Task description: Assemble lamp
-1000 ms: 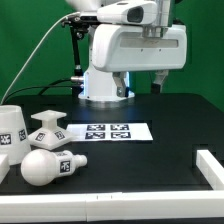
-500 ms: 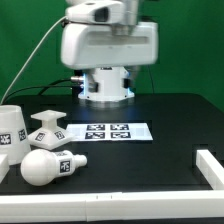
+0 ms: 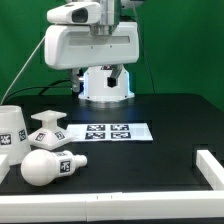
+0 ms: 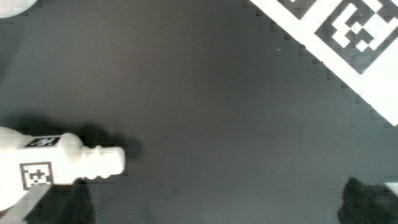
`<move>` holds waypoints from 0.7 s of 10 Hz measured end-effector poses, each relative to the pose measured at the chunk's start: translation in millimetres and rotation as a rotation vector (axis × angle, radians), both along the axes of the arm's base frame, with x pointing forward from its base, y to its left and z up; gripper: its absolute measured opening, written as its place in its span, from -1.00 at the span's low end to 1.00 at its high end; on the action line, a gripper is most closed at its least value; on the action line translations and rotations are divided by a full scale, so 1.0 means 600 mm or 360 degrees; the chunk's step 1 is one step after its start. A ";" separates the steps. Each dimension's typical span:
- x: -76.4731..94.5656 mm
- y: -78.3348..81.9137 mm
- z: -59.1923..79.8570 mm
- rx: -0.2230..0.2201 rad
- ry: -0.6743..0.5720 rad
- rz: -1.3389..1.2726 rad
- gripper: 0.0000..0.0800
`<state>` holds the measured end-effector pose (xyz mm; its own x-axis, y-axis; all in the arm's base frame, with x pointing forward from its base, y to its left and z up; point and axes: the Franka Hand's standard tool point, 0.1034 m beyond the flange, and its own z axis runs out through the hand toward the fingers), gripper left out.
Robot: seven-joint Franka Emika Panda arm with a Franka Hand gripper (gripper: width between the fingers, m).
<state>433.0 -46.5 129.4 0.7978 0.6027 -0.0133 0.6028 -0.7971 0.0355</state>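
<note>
The lamp parts lie at the exterior view's left on the black table. The tapered shade [image 3: 10, 128] stands at the edge. The square stepped base [image 3: 48, 127] is beside it. The bulb [image 3: 45, 165] lies on its side in front of them. My gripper [image 3: 98, 79] hangs high above the table, behind the parts and apart from all of them. In the wrist view the gripper [image 4: 214, 205] is open and empty, with a dark fingertip [image 4: 368, 200] at each side. The bulb's neck [image 4: 63, 160] with its tag shows below it.
The marker board [image 3: 110, 132] lies flat mid-table and shows in the wrist view [image 4: 347, 40]. A white L-shaped rail [image 3: 210, 166] stands at the exterior view's right front. The white robot pedestal [image 3: 105, 90] stands at the back. A green backdrop is behind.
The gripper has moved steadily toward the exterior view's left, staying high and open. The lamp parts have not moved.
</note>
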 end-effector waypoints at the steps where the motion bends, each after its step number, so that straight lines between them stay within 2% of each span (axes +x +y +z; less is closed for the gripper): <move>1: -0.023 -0.021 -0.013 0.0007 0.0009 0.0026 0.75; 3: -0.093 -0.079 -0.033 0.0007 -0.0007 0.0002 0.75; 4: -0.110 -0.100 -0.042 0.0040 0.0001 0.0030 0.75; 5: -0.109 -0.108 -0.046 0.0067 0.0001 -0.0016 0.75; 7: -0.106 -0.103 -0.045 0.0058 0.0000 -0.0006 0.75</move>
